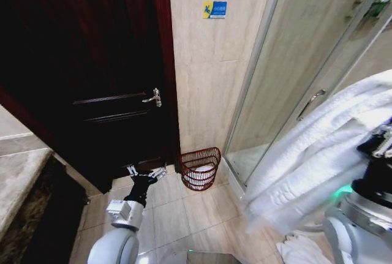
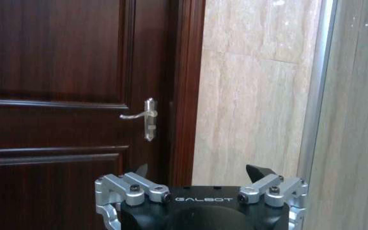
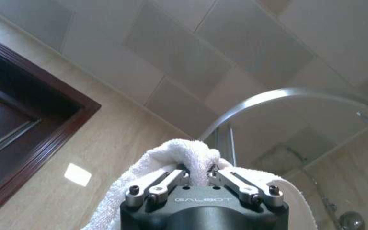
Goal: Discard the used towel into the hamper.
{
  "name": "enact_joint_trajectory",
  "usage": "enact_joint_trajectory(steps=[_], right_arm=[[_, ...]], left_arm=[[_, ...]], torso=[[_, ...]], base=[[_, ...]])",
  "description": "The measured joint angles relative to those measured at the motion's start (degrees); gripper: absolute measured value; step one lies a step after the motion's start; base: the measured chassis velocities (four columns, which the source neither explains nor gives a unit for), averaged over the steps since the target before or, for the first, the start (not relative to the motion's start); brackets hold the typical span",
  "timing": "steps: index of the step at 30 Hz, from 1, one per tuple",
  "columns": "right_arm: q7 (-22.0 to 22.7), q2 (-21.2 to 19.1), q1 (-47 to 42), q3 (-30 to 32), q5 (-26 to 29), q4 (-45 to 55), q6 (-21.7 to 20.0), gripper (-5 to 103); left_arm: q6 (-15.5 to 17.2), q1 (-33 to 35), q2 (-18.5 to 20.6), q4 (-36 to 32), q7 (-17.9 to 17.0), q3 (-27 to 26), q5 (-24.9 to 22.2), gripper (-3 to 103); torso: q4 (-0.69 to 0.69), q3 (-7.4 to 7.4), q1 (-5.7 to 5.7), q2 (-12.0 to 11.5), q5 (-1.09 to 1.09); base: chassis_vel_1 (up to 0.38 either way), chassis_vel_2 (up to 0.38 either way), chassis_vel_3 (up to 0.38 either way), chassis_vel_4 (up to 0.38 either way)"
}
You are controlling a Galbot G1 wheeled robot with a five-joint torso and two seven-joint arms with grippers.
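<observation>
The hamper (image 1: 199, 168), a dark reddish-brown wire basket, stands on the tiled floor between the door frame and the shower enclosure; something white shows low inside it. The used towel (image 1: 312, 154), large and white, hangs in thick folds at the right of the head view, well above and to the right of the hamper. My right gripper (image 3: 199, 171) is raised high and shut on a bunched fold of the towel (image 3: 171, 155). My left gripper (image 1: 147, 173) is held low, just left of the hamper, open and holding nothing, pointing at the door (image 2: 56, 96).
A dark wooden door (image 1: 92, 80) with a metal lever handle (image 1: 153, 97) stands behind the left gripper. The glass shower enclosure (image 1: 306, 62) with its metal frame is to the right of the hamper. A stone counter edge (image 1: 21, 178) runs along the left. White cloth (image 1: 300, 248) lies on the floor at lower right.
</observation>
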Motion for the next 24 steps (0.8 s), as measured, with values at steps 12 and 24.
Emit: enact_joint_trajectory(steps=[12, 24], right_arm=[[-0.5, -2.9, 2.0, 0.9, 2.3, -1.4, -0.8, 11], [-1.2, -5.0, 3.7, 1.0, 4.5, -2.2, -1.0, 11]], left_arm=[[0.0, 0.0, 0.0, 0.0, 0.0, 0.0, 0.0, 100], [0.0, 0.0, 0.0, 0.0, 0.0, 0.0, 0.0, 100]], torso=[[0.01, 0.0, 0.01, 0.0, -0.03], [0.01, 0.0, 0.01, 0.0, -0.03]], base=[[0.053, 0.047, 0.044, 0.04], [0.1, 0.102, 0.099, 0.095]])
